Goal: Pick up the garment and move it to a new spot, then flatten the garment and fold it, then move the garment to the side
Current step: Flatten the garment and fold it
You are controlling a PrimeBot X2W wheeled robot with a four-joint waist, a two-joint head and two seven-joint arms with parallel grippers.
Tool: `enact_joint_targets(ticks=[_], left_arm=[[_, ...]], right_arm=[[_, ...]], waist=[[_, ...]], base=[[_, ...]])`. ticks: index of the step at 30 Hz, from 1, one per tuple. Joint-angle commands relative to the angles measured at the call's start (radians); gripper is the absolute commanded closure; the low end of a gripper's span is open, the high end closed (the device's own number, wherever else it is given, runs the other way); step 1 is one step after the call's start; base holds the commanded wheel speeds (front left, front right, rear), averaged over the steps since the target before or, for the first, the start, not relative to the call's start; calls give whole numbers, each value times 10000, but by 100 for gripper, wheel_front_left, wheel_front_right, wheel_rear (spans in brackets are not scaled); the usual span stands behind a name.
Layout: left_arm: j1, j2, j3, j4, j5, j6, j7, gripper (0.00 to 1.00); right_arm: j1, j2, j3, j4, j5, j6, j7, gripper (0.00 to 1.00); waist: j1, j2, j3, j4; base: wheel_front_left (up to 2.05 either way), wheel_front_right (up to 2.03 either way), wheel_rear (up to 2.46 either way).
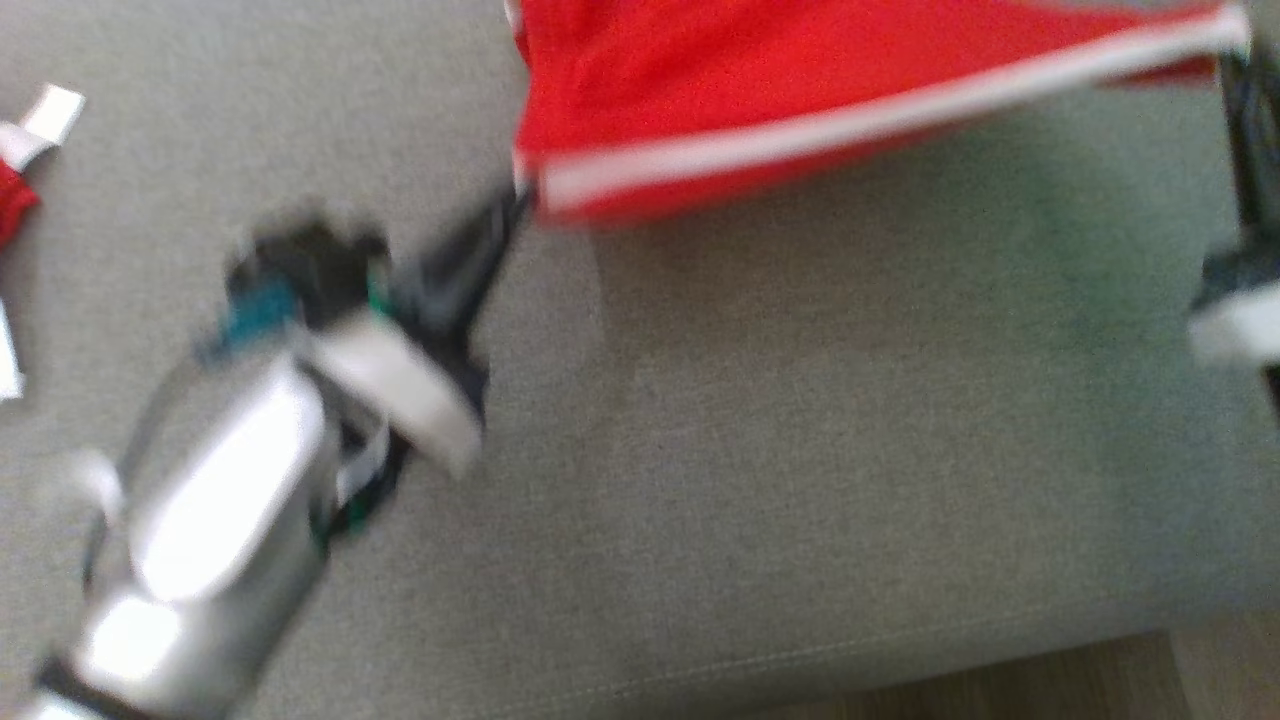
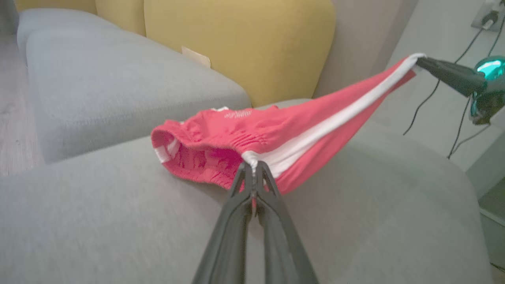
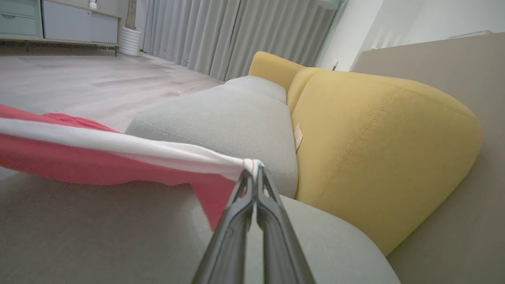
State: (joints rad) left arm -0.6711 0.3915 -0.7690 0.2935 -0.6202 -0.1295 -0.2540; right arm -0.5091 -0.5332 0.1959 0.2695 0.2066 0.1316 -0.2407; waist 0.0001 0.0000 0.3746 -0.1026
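- grey seat cushion [image 1: 800, 450]: part of a sofa, it spreads beneath both arms. A second grey seat [image 2: 118, 86] lies just beside it.
- yellow back cushions [image 3: 375, 138]: these stand upright along the rear edge of the seats.
- wooden floor [image 3: 98, 79]: it runs from the front of the sofa to the pleated curtains [image 3: 236, 35] and a low cabinet [image 3: 59, 23].
- red shorts [image 1: 720, 70]: these hang in the air above the grey seat cushion, stretched taut between the two tools along a white side stripe [image 1: 850, 125]. The gathered waistband [image 2: 189, 154] gapes open and sags low near the left tool. Whether it touches the cushion cannot be told.
- left tool [image 2: 252, 167]: its two dark fingers are pressed together, pinching the waistband end of the white side stripe.
- right tool [image 3: 254, 173]: its fingers are likewise closed tight, gripping the opposite end of the stripe at the corner of the leg hem.
- second red cloth [image 1: 15, 205]: it has white tabs and lies on the seat at the left edge of the blurred head view, well apart from the red shorts.
- pale label [image 3: 298, 136]: it hangs at the side of a yellow back cushion, just above the seat.
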Motion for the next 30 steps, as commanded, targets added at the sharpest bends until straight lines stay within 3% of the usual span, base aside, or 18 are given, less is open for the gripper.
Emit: enact_joint_targets(ticks=[1,6,11,16,23,30], left_arm=[[479,449,653,-556,355,-8,-76,100],[3490,269,1398,-1589,1362,283,-77,100],[5395,-18,2015,-2481,1892,382,-77,100],[6681,-68,2456,-3289,2121,403,-77,100],[6814,-262,2425,-3741,1907,262,-67,100],[4747,-1153,2174,-2997,923,84,687,100]], right_arm=[[793,8,-332,-733,-143,-9,-68,100],[3951,743,-1523,-2896,-480,-9,474,100],[6420,1281,-2336,-4999,-579,-9,1020,100],[8069,1170,-2776,-6613,-774,-9,1684,100],[8158,328,-2878,-7274,-957,-9,2649,100],[6361,-718,-2335,-6038,-235,-9,3742,100]], waist=[[-1,0,-581,82],[-1,0,-1431,229],[-1,0,-1933,475],[-1,0,-2176,724],[-1,0,-1972,1020],[-1,0,-1333,1552]], base=[[0,0,0],[0,0,0],[0,0,0],[0,0,0],[0,0,0],[0,0,0]])
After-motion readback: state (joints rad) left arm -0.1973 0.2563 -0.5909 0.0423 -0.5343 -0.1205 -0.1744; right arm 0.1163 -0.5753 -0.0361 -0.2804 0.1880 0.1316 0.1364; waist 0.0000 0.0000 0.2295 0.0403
